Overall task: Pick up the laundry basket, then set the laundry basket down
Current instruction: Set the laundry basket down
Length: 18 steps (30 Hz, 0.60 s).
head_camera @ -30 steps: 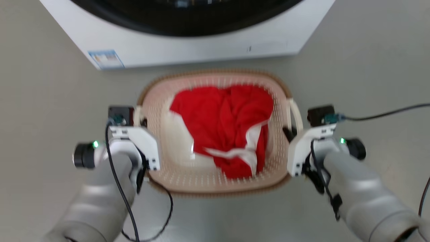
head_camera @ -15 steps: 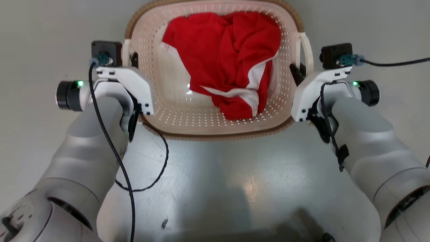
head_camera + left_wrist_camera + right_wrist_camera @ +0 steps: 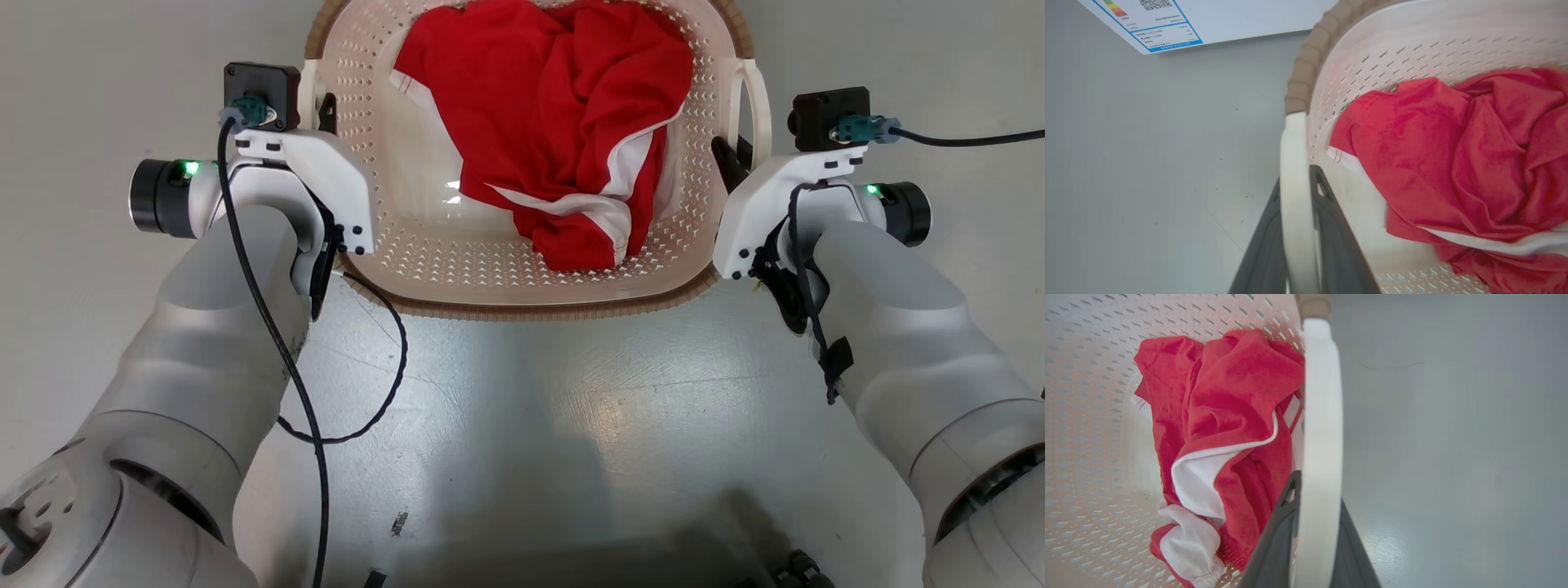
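Note:
The laundry basket [image 3: 490, 273] is cream perforated plastic with a brown rim, and it hangs between my two arms just ahead of my base. A red and white garment [image 3: 555, 122] lies crumpled inside it. My left gripper [image 3: 326, 110] is shut on the white left loop handle [image 3: 1294, 163]; in the left wrist view the gripper [image 3: 1297, 178] has a dark finger on each side of the loop. My right gripper [image 3: 729, 159] is shut on the right loop handle [image 3: 1321, 416], and the right wrist view shows the gripper [image 3: 1318, 491] clamping that loop the same way.
A corner of the white washer with its energy label [image 3: 1163, 24] is beyond the basket on the left. My grey metal base [image 3: 571, 425] lies below the basket's near rim. Black cables [image 3: 384, 392] trail from both wrists. Pale floor surrounds everything.
The head camera has tilted down, so the washer has left its view and my base has come in. The basket looks larger and closer. Both grippers keep their hold on the handles.

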{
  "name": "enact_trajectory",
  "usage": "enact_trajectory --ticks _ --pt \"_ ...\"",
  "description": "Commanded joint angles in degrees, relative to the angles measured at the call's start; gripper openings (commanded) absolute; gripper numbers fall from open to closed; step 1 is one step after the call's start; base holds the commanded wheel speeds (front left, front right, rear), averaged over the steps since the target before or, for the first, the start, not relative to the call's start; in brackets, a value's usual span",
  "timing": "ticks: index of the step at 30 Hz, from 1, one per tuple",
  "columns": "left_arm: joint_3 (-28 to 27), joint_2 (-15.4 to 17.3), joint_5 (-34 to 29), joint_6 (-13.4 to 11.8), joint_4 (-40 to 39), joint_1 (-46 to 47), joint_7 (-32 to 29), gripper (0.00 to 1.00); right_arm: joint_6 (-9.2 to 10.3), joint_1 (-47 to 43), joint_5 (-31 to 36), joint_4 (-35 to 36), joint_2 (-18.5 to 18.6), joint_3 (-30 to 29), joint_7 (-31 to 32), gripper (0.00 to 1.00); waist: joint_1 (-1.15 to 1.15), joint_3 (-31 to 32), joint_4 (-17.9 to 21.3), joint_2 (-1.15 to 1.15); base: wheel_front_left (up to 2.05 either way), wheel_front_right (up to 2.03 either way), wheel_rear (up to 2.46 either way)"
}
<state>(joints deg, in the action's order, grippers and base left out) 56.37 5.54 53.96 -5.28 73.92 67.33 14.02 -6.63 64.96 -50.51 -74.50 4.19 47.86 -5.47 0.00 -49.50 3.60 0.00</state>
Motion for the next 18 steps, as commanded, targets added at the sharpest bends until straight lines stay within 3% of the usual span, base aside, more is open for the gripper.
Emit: enact_trajectory --ticks 1,12,18 --pt "-0.35 1.04 -0.43 0.18 -0.24 1.32 -0.02 0.0 -0.86 -1.14 1.03 0.57 -1.31 0.13 -0.13 0.0 0.0 -0.24 0.06 0.0 0.0 0.0 0.0" --pt "-0.15 1.2 -0.31 0.15 -0.07 2.51 -0.9 0.0 -0.86 -0.99 6.49 0.56 -1.31 -6.05 0.34 0.0 0.0 -1.33 0.13 0.0 0.0 0.0 0.0" --pt "-0.52 1.46 0.2 2.11 -0.04 2.03 -0.15 0.0 -0.86 -0.47 10.78 0.55 -1.31 -10.01 0.61 0.0 0.0 -2.4 0.37 0.0 0.0 0.0 0.0"
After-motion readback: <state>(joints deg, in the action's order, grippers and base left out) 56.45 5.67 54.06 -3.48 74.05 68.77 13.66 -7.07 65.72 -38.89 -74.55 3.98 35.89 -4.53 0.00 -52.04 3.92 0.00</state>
